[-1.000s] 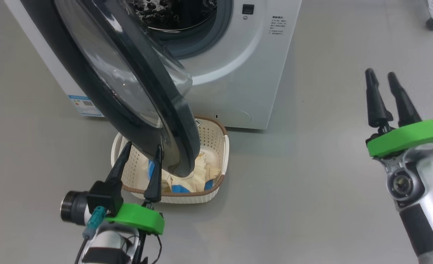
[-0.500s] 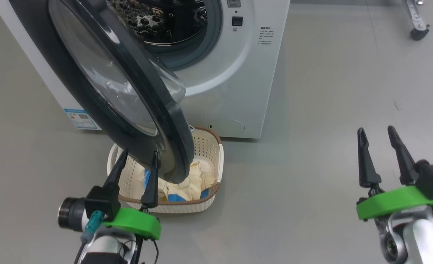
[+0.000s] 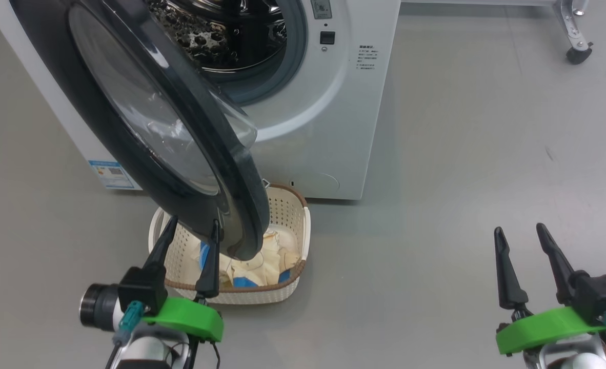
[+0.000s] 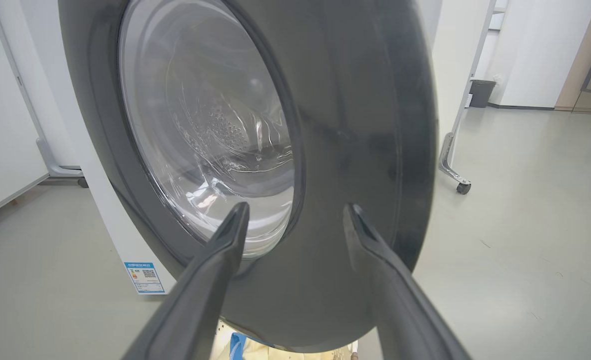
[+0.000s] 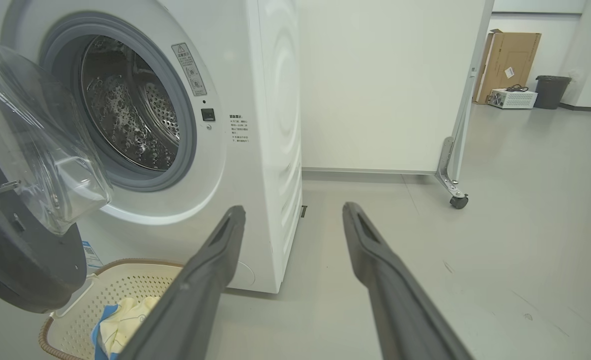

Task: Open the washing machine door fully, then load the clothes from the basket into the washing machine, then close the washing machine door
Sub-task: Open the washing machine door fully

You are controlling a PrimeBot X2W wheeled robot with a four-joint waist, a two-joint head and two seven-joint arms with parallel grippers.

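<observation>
At lower left, the spread left claw (image 3: 194,221) points at the washing machine door (image 3: 144,128), whose bottom edge overhangs the basket (image 3: 241,296) of clothes (image 3: 254,266); lower right, the spread right claw (image 3: 519,228) hovers over open floor (image 3: 436,179).

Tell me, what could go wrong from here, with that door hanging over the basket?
The washing machine door is only partly open and overhangs the basket, hiding part of the clothes; a reach for them might knock it. The open left fingers sit close to its glossy rim and could slip off when pushing it wider.
</observation>
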